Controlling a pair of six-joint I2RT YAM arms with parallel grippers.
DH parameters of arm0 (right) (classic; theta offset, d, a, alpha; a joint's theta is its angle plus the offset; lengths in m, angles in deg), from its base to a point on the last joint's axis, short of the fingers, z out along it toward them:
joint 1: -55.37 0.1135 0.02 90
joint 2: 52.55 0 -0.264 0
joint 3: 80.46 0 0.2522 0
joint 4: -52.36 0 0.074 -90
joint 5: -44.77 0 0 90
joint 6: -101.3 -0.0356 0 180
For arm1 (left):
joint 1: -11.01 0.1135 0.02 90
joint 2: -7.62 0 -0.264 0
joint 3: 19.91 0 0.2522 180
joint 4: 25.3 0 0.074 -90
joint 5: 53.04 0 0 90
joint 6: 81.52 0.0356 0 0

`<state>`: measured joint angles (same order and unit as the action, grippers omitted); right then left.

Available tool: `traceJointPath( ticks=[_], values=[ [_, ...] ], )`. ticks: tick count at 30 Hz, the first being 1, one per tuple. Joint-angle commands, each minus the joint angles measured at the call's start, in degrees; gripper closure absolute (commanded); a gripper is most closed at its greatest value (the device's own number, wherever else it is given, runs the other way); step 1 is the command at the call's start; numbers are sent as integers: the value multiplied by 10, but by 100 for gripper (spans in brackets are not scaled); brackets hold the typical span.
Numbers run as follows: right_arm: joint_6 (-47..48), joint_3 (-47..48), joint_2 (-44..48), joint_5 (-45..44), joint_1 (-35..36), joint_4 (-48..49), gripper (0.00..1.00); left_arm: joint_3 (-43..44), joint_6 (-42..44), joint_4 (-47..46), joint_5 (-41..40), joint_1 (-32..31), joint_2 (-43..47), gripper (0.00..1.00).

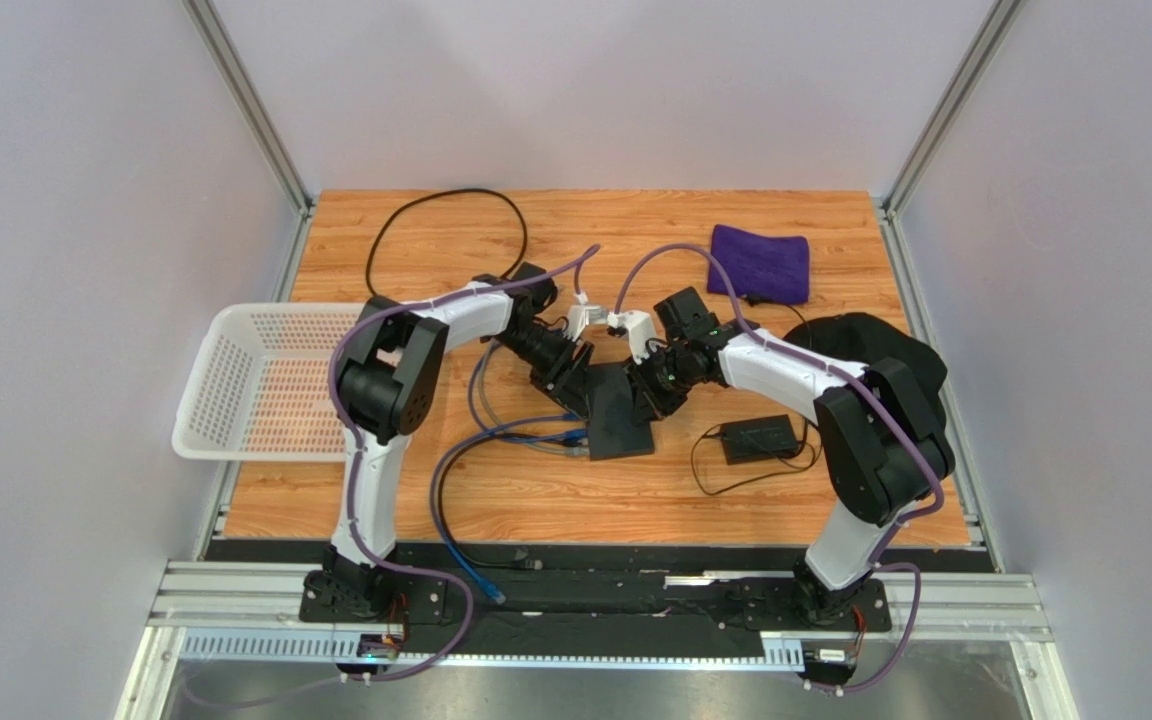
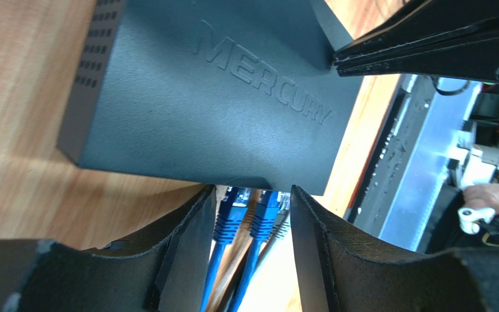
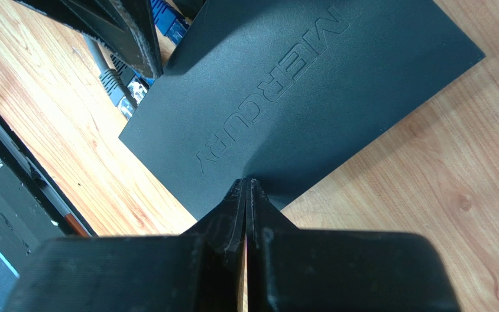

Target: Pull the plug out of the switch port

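Note:
The switch is a flat matte-black box marked MERCURY, lying mid-table. Two blue plugs and a grey plug sit in the ports along its left edge. My left gripper is open and straddles these plugs, with a gap on each side between them and its fingers. In the top view the left gripper is at the switch's left edge. My right gripper is shut, its tips resting on the switch's top near one edge.
A white basket stands at the left table edge. A purple cloth lies at the back right. A small power brick with a thin cord lies right of the switch. Blue cables trail toward the near edge.

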<state>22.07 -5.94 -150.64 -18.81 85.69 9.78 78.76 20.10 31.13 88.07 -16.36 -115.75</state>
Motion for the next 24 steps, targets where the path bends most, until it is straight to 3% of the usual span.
traceJointPath(
  ticks=[1,11,19,24],
  values=[
    [2,-7,1,-18,4,15,100,12,46,20,11,-3,-28,47],
    [0,-5,-3,-20,4,15,100,35,73,49,39,-3,-47,50],
    [0,-6,-2,-22,4,17,100,49,57,46,-12,-3,-40,50],
    [0,-5,-2,-21,3,17,100,47,65,56,-1,-3,-36,44]
  ],
)
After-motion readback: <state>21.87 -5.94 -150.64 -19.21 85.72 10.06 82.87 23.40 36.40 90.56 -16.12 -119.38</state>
